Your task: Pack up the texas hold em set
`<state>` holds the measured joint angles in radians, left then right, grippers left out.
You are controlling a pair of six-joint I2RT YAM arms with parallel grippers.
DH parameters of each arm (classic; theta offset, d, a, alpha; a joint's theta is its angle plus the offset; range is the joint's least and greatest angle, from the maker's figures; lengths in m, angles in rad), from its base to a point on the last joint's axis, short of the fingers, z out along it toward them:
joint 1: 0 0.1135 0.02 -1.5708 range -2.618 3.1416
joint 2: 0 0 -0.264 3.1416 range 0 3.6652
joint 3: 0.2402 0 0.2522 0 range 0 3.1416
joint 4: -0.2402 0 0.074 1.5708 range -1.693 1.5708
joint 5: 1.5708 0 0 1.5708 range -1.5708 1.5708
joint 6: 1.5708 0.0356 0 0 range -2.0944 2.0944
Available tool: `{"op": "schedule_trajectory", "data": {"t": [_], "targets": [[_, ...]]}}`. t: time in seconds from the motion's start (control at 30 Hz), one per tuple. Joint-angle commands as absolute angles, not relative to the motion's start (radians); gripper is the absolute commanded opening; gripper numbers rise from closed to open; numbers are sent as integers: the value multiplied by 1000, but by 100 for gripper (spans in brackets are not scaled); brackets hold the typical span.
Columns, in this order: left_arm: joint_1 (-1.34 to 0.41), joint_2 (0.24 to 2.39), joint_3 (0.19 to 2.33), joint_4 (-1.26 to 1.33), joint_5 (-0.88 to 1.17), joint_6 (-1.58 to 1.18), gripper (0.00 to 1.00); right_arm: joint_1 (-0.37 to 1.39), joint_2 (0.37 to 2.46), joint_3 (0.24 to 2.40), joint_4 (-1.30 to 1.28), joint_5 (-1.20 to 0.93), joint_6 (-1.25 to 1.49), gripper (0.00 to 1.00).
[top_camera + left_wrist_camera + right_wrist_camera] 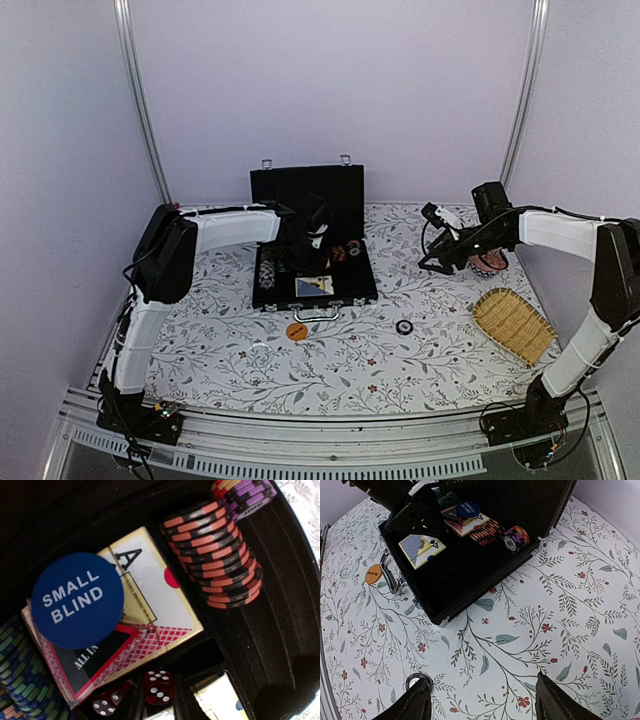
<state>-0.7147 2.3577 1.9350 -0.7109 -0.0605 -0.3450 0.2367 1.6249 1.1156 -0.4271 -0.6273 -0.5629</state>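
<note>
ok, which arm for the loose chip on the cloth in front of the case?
Right, probably. Its fingers are open and empty, with the loose chip right by one fingertip in its wrist view. The left arm is down inside the case, over the cards.

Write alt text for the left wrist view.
A blue SMALL BLIND disc lies on a card box inside the black case. An orange-and-black chip row lies to its right, purple chips beyond it, and red dice sit below the box.
</note>
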Motion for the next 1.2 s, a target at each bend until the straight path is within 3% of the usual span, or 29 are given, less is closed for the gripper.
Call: {"op": "schedule_trajectory", "data": {"t": [0.0,0.63,0.9,1.17], "targets": [[-705,2374,1954,-718,-73,-342,23,242,1638,1123,-443,-630,-573,72],[-738,2286,1957,-661,-24,-335,27,252,1652,1131,-454,-629,-577,72],[-739,2357,1985,-650,19,-331,17,254,1648,1129,-457,-626,-578,72],[-729,2407,2002,-680,27,-328,17,253,1648,1128,-459,-624,-581,72]]}}
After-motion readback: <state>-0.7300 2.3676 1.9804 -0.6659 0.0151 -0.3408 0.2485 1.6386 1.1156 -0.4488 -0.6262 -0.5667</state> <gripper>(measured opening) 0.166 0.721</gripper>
